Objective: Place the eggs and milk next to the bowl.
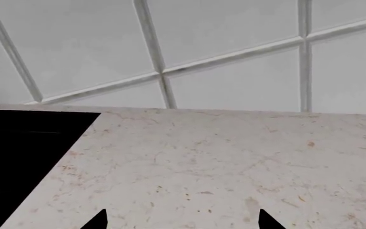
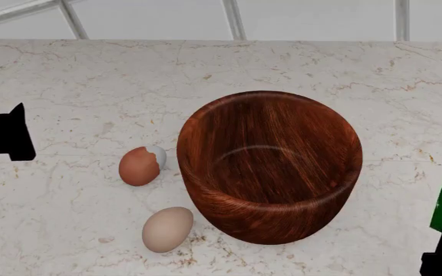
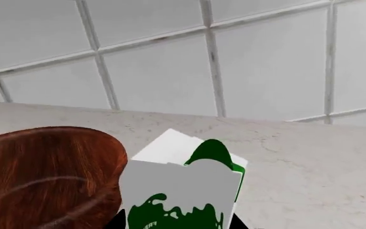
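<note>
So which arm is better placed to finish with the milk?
The right. The milk sits between the right end effector's fingers, beside the bowl. The left end effector is over bare counter, and both eggs already lie by the bowl.

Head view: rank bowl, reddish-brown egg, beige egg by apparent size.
1. bowl, far the largest.
2. beige egg.
3. reddish-brown egg.

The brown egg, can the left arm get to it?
Probably yes. The reddish-brown egg lies on bare counter on the bowl's left, the left gripper's side. Nothing stands between them.
</note>
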You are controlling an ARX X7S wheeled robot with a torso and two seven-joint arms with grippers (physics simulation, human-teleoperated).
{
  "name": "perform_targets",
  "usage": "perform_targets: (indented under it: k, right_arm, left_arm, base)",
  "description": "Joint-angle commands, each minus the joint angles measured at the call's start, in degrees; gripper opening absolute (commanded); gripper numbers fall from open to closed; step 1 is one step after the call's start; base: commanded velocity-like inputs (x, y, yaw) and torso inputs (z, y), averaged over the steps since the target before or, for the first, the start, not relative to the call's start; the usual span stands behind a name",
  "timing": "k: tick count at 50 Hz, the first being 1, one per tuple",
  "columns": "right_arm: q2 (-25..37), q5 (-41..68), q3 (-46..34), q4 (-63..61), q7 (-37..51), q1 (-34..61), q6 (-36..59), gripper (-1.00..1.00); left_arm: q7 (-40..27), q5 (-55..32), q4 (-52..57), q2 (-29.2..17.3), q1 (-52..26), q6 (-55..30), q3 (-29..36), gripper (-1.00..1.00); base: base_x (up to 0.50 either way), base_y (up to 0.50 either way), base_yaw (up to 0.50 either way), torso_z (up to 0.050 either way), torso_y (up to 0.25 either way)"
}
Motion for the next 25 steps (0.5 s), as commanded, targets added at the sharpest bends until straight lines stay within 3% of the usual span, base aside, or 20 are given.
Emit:
perform_targets:
  k: [1, 25]
  right_arm:
    - [1.83, -0.40, 5.88, -1.60, -9.83, -6.42, -1.66, -1.00]
    - [5.00, -0.11, 7.22, -3.28, -21.09, -10.21, -2.86, -1.00]
  left_arm:
    - [-0.35, 0.89, -0.01, 0.16, 0.16, 0.95, 0.51, 1.00]
    - [-0.78, 0.20, 1.49, -0.10, 0.81, 0.42, 0.38, 1.00]
  base:
    - [0.00, 0.00, 0.00, 0.000, 0.000]
    - [0.00, 0.00, 0.00, 0.000, 0.000]
